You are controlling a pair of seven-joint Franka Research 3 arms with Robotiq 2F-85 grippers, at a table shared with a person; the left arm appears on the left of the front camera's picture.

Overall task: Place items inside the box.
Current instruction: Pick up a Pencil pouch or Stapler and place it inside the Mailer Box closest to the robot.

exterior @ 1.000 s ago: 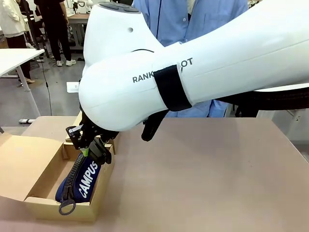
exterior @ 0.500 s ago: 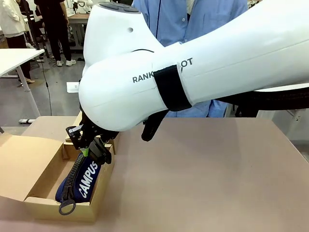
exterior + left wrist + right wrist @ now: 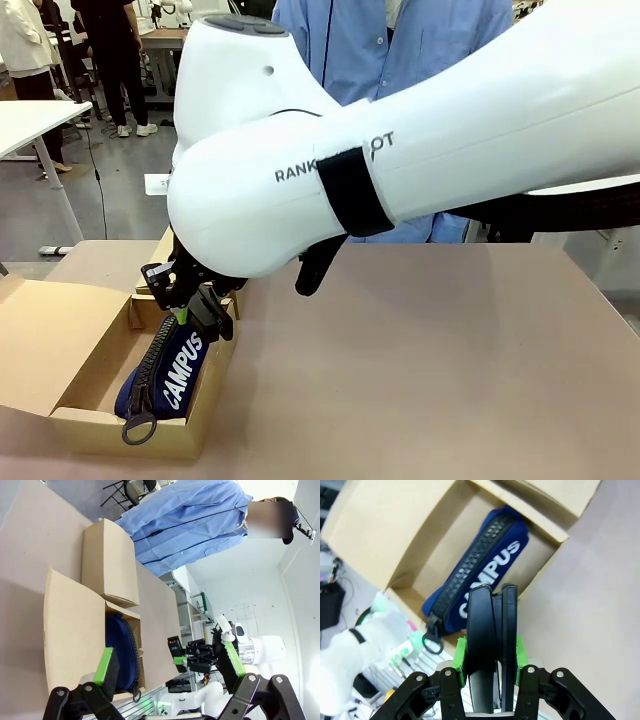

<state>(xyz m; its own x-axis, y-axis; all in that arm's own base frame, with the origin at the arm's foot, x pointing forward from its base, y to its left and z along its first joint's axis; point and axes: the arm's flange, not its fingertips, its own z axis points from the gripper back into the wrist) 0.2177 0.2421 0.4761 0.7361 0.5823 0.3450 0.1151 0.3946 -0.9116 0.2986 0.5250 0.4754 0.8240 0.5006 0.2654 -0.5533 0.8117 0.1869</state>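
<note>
Boxes come in a pair: two cardboard ones sit at the left side of the tabletop (image 3: 430,360). The longer box (image 3: 95,425) is at the near left, and its flap lid is folded open to the left. The shorter box (image 3: 110,562) is shut and sits just behind it, on the far side.

One navy pouch (image 3: 170,370) lies inside the open box, along its right wall. It has white letters that say "CAMPUS". Its zip faces up, and the ring on the zip pull hangs over the near wall.

One big white arm reaches across from the right. The right end effector (image 3: 490,647) has its two green pads pressed on one black stapler (image 3: 492,610), one pad on each side. The stapler stands on its thin edge over the far end of the pouch, near the right wall of the box. I cannot tell if it touches the pouch.

The left end effector (image 3: 166,650) is spread wide with nothing between its pads. It hangs to the left of the boxes.

One person (image 3: 420,30) in a blue shirt stands at the far side of the tabletop.
</note>
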